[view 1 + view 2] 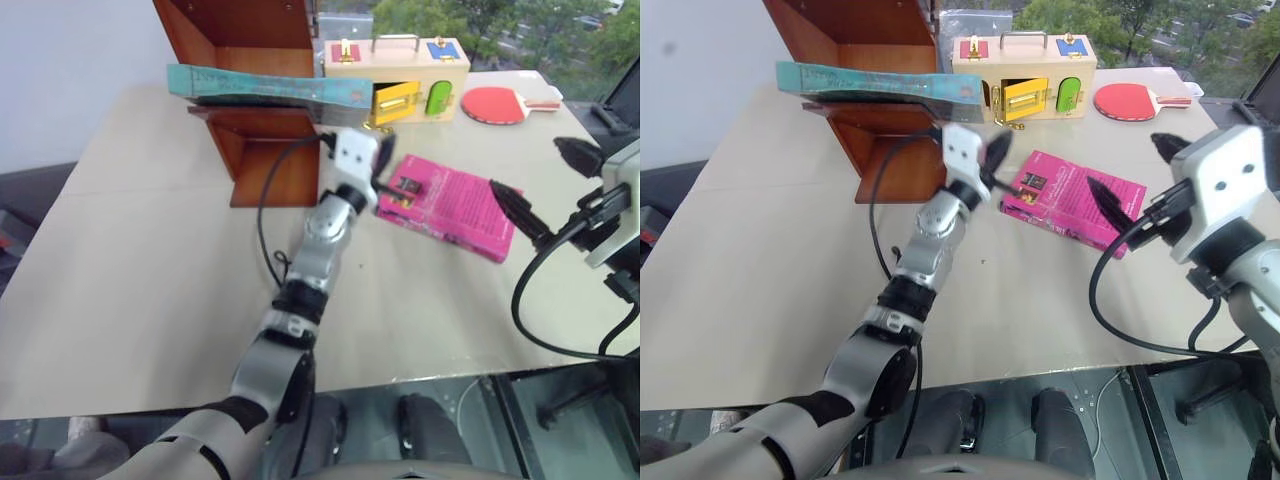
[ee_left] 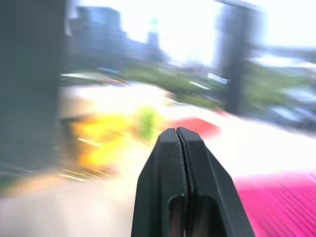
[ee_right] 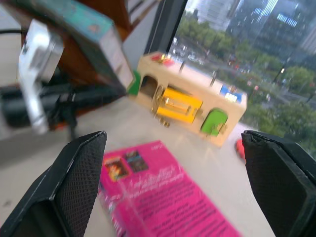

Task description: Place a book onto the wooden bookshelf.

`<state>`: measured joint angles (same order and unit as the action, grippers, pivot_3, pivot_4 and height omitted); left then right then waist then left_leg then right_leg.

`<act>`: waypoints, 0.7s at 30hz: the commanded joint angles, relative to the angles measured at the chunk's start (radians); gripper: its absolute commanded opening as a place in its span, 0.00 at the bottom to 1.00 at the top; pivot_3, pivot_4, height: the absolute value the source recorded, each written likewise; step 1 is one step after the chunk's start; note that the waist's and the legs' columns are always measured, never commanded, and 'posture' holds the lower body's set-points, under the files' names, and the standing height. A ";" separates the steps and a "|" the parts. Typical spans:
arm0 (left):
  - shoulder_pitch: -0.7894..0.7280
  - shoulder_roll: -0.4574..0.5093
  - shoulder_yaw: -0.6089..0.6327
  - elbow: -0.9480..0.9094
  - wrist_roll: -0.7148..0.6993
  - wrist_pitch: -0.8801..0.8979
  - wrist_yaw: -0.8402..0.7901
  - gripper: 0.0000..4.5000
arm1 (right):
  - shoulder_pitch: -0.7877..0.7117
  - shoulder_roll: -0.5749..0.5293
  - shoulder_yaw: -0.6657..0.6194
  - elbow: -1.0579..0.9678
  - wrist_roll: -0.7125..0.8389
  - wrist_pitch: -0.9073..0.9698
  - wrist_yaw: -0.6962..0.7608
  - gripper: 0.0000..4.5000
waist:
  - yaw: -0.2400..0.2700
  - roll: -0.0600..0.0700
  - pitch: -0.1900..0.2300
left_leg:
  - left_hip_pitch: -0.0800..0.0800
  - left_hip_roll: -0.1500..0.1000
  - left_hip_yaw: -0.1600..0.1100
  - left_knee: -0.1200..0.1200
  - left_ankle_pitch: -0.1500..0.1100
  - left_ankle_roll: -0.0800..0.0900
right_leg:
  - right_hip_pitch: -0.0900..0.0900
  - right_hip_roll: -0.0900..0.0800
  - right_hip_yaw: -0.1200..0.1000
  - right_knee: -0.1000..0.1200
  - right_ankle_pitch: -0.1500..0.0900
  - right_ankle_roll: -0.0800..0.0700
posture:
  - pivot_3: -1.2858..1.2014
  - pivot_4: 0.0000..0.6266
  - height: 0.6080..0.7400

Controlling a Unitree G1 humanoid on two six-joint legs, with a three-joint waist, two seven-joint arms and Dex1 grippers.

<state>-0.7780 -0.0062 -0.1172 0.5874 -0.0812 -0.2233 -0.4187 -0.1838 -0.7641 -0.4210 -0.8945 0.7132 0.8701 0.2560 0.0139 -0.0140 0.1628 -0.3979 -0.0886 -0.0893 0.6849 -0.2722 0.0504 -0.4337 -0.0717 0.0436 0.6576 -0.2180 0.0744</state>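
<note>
The teal book (image 1: pixel 265 86) lies flat on the shelf board of the wooden bookshelf (image 1: pixel 262 160), at the table's far left, with both its ends sticking out past the side panels. My left gripper (image 1: pixel 385 160) is shut with nothing in it, just in front of and below the book's right end, not touching it. In the left wrist view its fingers (image 2: pixel 170 163) are pressed together. My right gripper (image 1: pixel 545 185) is open wide at the right, above the table, with nothing between its fingers (image 3: pixel 79 182).
A bright pink book (image 1: pixel 450 205) lies flat on the table between the two grippers. Behind it stands a pale wooden latch box (image 1: pixel 395 75) with coloured doors. A red table tennis paddle (image 1: pixel 500 103) lies at the far right.
</note>
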 commanded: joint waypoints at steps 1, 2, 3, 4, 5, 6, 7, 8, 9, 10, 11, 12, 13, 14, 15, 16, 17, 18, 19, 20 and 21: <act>0.010 0.057 -0.012 -0.045 -0.015 0.006 -0.124 0.01 | 0.030 0.009 0.011 0.009 -0.040 -0.042 0.005 1.00 | -0.002 0.000 0.000 | 0.000 0.000 0.000 0.000 0.000 0.000 | 0.000 0.000 0.000 0.000 0.000 0.000 | 0.52 0.24 1.00; 0.031 0.087 -0.018 -0.063 -0.038 0.033 -0.195 0.01 | 0.054 0.020 0.014 0.025 -0.037 -0.056 0.025 1.00 | -0.002 0.000 0.000 | 0.001 0.001 0.000 0.000 0.000 0.000 | 0.000 0.000 0.000 0.001 0.000 0.000 | 0.52 0.24 1.00; 0.051 0.114 -0.022 -0.084 -0.056 0.052 -0.252 0.12 | 0.081 0.033 0.013 0.043 -0.036 -0.073 0.047 1.00 | -0.002 0.001 -0.001 | 0.001 0.001 0.000 0.000 0.000 0.000 | 0.000 0.000 0.000 0.001 0.000 0.000 | 0.52 0.24 1.00; 0.073 0.154 -0.024 -0.110 -0.069 0.058 -0.315 0.21 | 0.127 0.044 0.016 0.070 -0.049 -0.108 0.084 1.00 | -0.002 0.001 -0.001 | 0.002 0.001 0.000 0.000 0.000 0.000 | 0.001 0.001 0.000 0.001 0.000 0.000 | 0.52 0.24 1.00; 0.093 0.185 -0.018 -0.140 -0.090 0.085 -0.361 0.31 | 0.172 0.051 0.016 0.096 -0.069 -0.145 0.120 1.00 | -0.002 0.001 -0.001 | 0.002 0.001 0.000 0.000 0.000 0.000 | 0.001 0.001 0.000 0.001 0.000 0.000 | 0.52 0.24 1.00; 0.109 0.212 -0.007 -0.164 -0.104 0.105 -0.385 0.42 | 0.215 0.054 0.013 0.116 -0.085 -0.176 0.151 1.00 | -0.002 0.001 -0.001 | 0.002 0.001 0.000 0.000 0.000 0.000 | 0.001 0.001 0.000 0.001 0.000 0.000 | 0.52 0.24 1.00; 0.124 0.242 0.007 -0.187 -0.117 0.126 -0.407 0.54 | 0.258 0.052 0.009 0.133 -0.103 -0.206 0.184 1.00 | -0.002 0.001 -0.001 | 0.002 0.001 0.000 0.000 0.000 0.000 | 0.001 0.001 0.000 0.001 0.000 0.000 | 0.52 0.24 1.00; 0.134 0.261 0.016 -0.202 -0.126 0.142 -0.417 0.62 | 0.285 0.051 0.005 0.143 -0.114 -0.228 0.205 1.00 | -0.002 0.001 -0.001 | 0.002 0.001 0.000 0.000 0.000 0.000 | 0.001 0.001 0.000 0.001 0.000 0.000 | 0.52 0.24 1.00; 0.151 0.298 0.035 -0.237 -0.164 0.211 -0.449 0.72 | 0.318 0.047 -0.002 0.151 -0.134 -0.250 0.224 1.00 | -0.001 0.001 -0.001 | 0.002 0.000 0.000 0.000 0.000 0.000 | 0.001 0.001 0.000 0.001 0.000 0.000 | 0.52 0.24 1.00; 0.170 0.335 0.057 -0.276 -0.207 0.283 -0.481 0.79 | 0.348 0.045 -0.014 0.154 -0.146 -0.264 0.238 1.00 | -0.001 0.001 -0.001 | 0.002 0.000 0.000 0.000 0.000 0.000 | 0.001 0.000 0.000 0.001 0.000 0.000 | 0.52 0.24 1.00; 0.197 0.379 0.082 -0.328 -0.249 0.354 -0.508 0.92 | 0.380 0.044 -0.033 0.149 -0.154 -0.272 0.250 1.00 | -0.004 0.001 -0.001 | 0.002 0.000 0.000 0.000 0.000 0.000 | 0.001 0.000 0.000 0.001 0.000 0.000 | 0.52 0.24 1.00; 0.225 0.421 0.108 -0.382 -0.283 0.415 -0.521 0.97 | 0.410 0.045 -0.056 0.143 -0.158 -0.279 0.261 1.00 | -0.006 0.001 -0.001 | 0.002 0.001 0.000 0.000 0.000 0.000 | 0.001 0.001 0.000 0.001 0.000 0.000 | 0.52 0.24 1.00; 0.257 0.466 0.134 -0.427 -0.307 0.470 -0.525 0.97 | 0.442 0.051 -0.084 0.135 -0.158 -0.284 0.268 1.00 | -0.007 0.001 -0.001 | 0.003 0.002 0.000 0.000 0.000 0.000 | 0.001 0.001 0.000 0.001 0.000 0.000 | 0.52 0.24 1.00; 0.301 0.517 0.166 -0.478 -0.333 0.510 -0.542 0.97 | 0.487 0.056 -0.114 0.124 -0.164 -0.295 0.285 1.00 | -0.009 0.002 -0.001 | 0.003 0.002 0.000 -0.001 0.000 0.000 | 0.001 0.001 0.000 0.001 0.000 0.000 | 0.52 0.24 1.00; 0.332 0.550 0.186 -0.515 -0.352 0.539 -0.550 0.97 | 0.518 0.060 -0.134 0.118 -0.168 -0.305 0.298 1.00 | -0.009 0.002 -0.001 | 0.003 0.002 0.000 -0.001 0.000 0.000 | 0.001 0.001 0.000 0.001 0.000 0.000 | 0.52 0.24 1.00; 0.375 0.597 0.212 -0.546 -0.364 0.548 -0.575 0.97 | 0.560 0.069 -0.168 0.109 -0.163 -0.307 0.312 1.00 | -0.010 0.002 -0.001 | 0.003 0.003 -0.001 -0.001 0.000 0.000 | 0.001 0.001 0.000 0.001 0.000 0.000 | 0.52 0.24 1.00; 0.409 0.633 0.230 -0.570 -0.376 0.562 -0.596 0.97 | 0.594 0.074 -0.195 0.102 -0.156 -0.311 0.325 1.00 | -0.010 0.002 -0.001 | 0.003 0.003 0.000 -0.002 0.000 0.000 | 0.001 0.000 0.001 0.000 0.000 0.000 | 0.52 0.24 1.00; 0.428 0.654 0.239 -0.586 -0.385 0.573 -0.605 0.97 | 0.613 0.077 -0.214 0.101 -0.149 -0.315 0.335 1.00 | -0.008 0.002 -0.001 | 0.003 0.003 -0.001 -0.003 0.000 0.000 | 0.001 0.000 0.001 0.000 0.000 0.000 | 0.52 0.24 1.00; 0.465 0.697 0.260 -0.596 -0.397 0.579 -0.639 0.97 | 0.643 0.082 -0.247 0.091 -0.141 -0.314 0.344 1.00 | -0.006 0.002 -0.001 | 0.003 0.003 0.000 -0.003 0.000 0.000 | 0.002 0.000 0.000 0.000 0.000 0.000 | 0.52 0.24 1.00; 0.497 0.733 0.282 -0.602 -0.409 0.588 -0.667 0.97 | 0.671 0.083 -0.275 0.084 -0.139 -0.316 0.357 1.00 | -0.003 0.002 -0.001 | 0.004 0.003 0.000 -0.003 -0.001 0.000 | 0.003 0.000 0.000 -0.001 0.000 0.000 | 0.52 0.24 1.00; 0.525 0.768 0.307 -0.606 -0.420 0.597 -0.692 0.97 | 0.698 0.084 -0.303 0.079 -0.140 -0.318 0.370 1.00 | -0.002 0.002 -0.001 | 0.005 0.002 0.000 -0.003 -0.002 0.003 | 0.004 0.000 0.000 -0.001 0.000 0.000 | 0.52 0.24 1.00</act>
<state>-0.2713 0.7175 0.1293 0.0294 -0.4654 0.3631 -1.0625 0.4938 -0.6807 -0.6440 -0.7702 0.5599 0.5788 0.6013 0.0121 -0.0115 0.1617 -0.3927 -0.0862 -0.0895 0.6824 -0.2752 0.0542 -0.4296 -0.0728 0.0439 0.6565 -0.2182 0.0742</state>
